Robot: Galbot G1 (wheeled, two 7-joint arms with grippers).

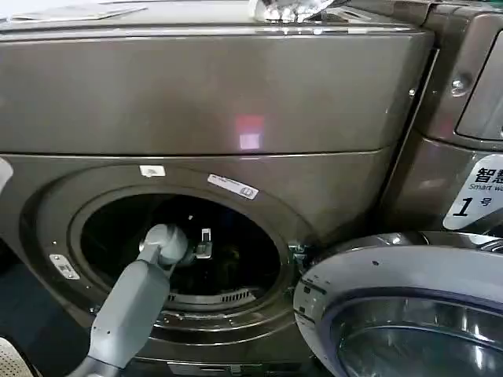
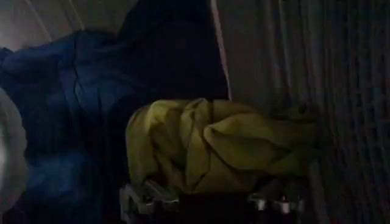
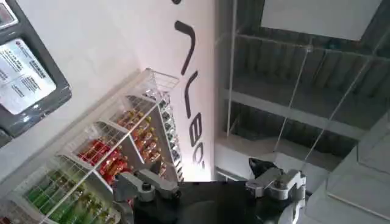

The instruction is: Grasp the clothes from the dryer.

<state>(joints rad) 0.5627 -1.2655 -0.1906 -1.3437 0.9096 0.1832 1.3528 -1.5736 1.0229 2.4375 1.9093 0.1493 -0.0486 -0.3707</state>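
The dryer is a bronze-grey front loader with its round porthole open. My left arm reaches through the opening into the dark drum. Inside, the clothes, a bunched lime-yellow cloth, lie against the ribbed drum wall. My left gripper is open right at the cloth, whose near edge falls between the two fingertips. My right gripper is open and holds nothing, turned away toward the room.
A dark blue garment lies beside the lime cloth in the drum. The open round door hangs at the lower right. A white "1" label sits on the right panel. A wire rack of bottles stands against a white wall.
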